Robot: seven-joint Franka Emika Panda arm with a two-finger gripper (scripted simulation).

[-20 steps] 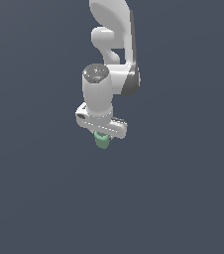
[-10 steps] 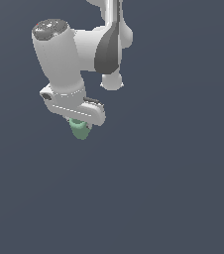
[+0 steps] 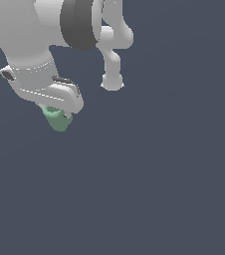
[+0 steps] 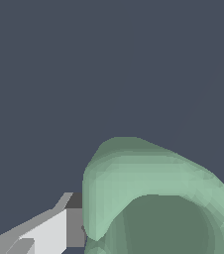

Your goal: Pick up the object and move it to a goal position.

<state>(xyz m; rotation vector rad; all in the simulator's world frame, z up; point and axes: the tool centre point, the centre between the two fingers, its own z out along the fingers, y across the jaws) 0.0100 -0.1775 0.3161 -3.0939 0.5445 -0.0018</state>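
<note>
Currently clamped: gripper closed on the object, a pale mint-green hollow cylinder, protruding below the white hand. Located at the exterior view's upper left, aloft against plain dark background. One finger touching its wall.

The object is pale mint green, plain and unpatterned; in the wrist view its rim reads lighter, while the hollow at 5 o'clock of that rim is a duller, darker green. The gripper is white with light grey shading, and its finger is white with a dark grey pad face. The arm is white, crossed by a dark charcoal band at 1 o'clock from the gripper. The background is uniform dark slate blue-grey.
</note>
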